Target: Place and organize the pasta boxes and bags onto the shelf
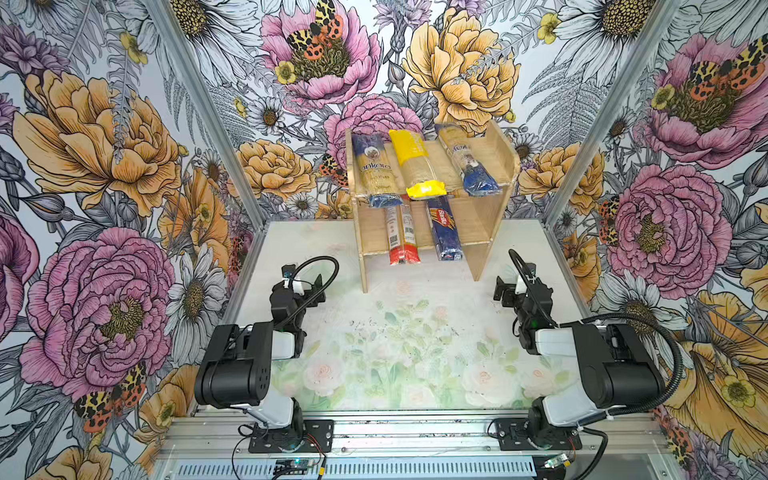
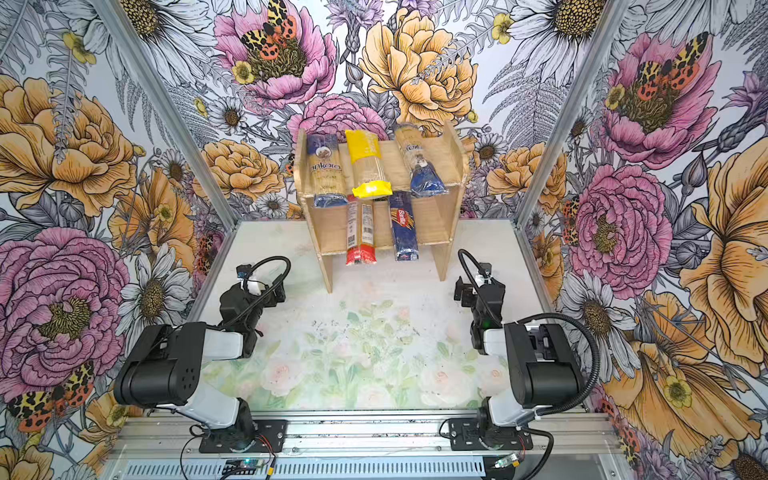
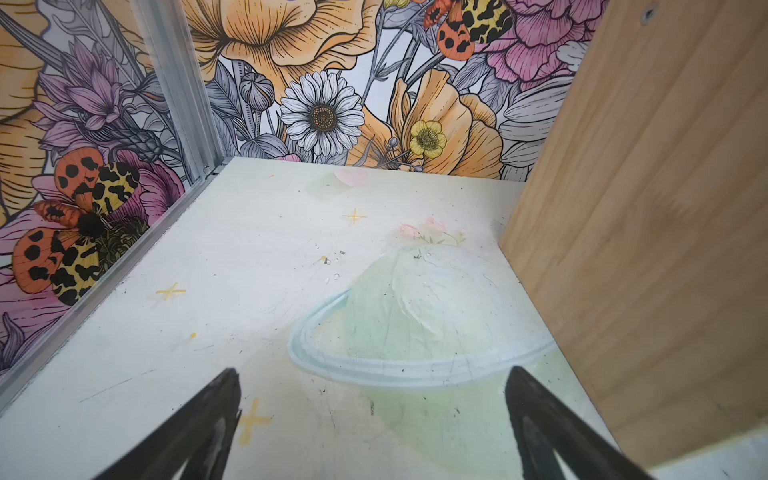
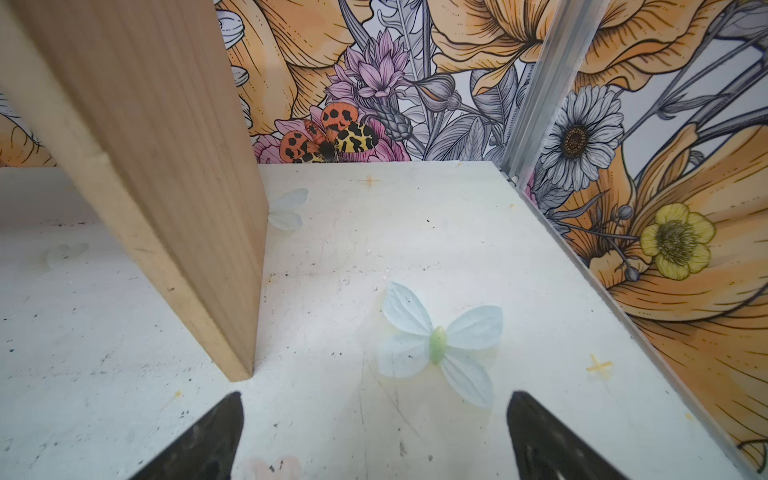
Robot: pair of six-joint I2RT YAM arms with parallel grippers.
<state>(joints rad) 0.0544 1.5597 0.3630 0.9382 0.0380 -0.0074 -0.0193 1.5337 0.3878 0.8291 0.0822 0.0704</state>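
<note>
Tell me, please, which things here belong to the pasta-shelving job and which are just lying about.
Job: shelf; on its top tier the "ankara" bag, yellow bag, slim blue bag; on its lower tier the red pack, "Barilla" pack.
Not the job: painted table, flowered walls; only surroundings.

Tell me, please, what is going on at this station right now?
Two robot arms are shelving pasta, and all five packs lie on the wooden shelf. The top tier holds the ankara bag, the yellow-ended bag and the slimmer blue-ended bag. The lower tier holds the red-ended pack and the Barilla pack, both sticking out past its front edge. No pack lies on the table. The left fingers and right fingers are open and hold nothing.
</note>
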